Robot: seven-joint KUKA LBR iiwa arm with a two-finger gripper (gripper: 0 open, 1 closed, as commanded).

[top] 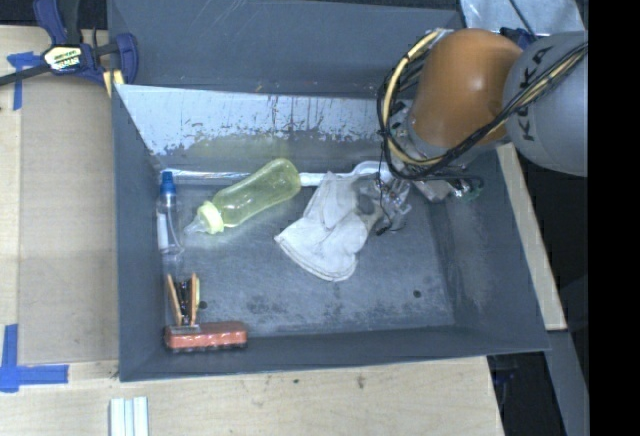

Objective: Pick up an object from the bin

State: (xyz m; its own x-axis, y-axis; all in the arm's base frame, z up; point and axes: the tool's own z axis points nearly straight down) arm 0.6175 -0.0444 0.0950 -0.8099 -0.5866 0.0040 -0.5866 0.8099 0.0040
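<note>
Sitting low over the right-middle of the bin (300, 44), your hand (388, 204) is at the right edge of a crumpled white cloth (322, 232). You can't tell if it's touching the cloth or just above it. You also can't tell whether the hand is released or clenched, since the orange wrist cover (465, 89) and cables crowd it. The cloth lies near the bin's centre, slightly toward the right wall. A pale yellow baby bottle (252, 196) lies on its side just left of the cloth, teat toward the left wall. A clear tube with a blue cap (167, 214) runs along the left wall. A reddish-brown bar (206, 336) and a small orange-black item (183, 296) sit in the lower-left corner as you view it.
</note>
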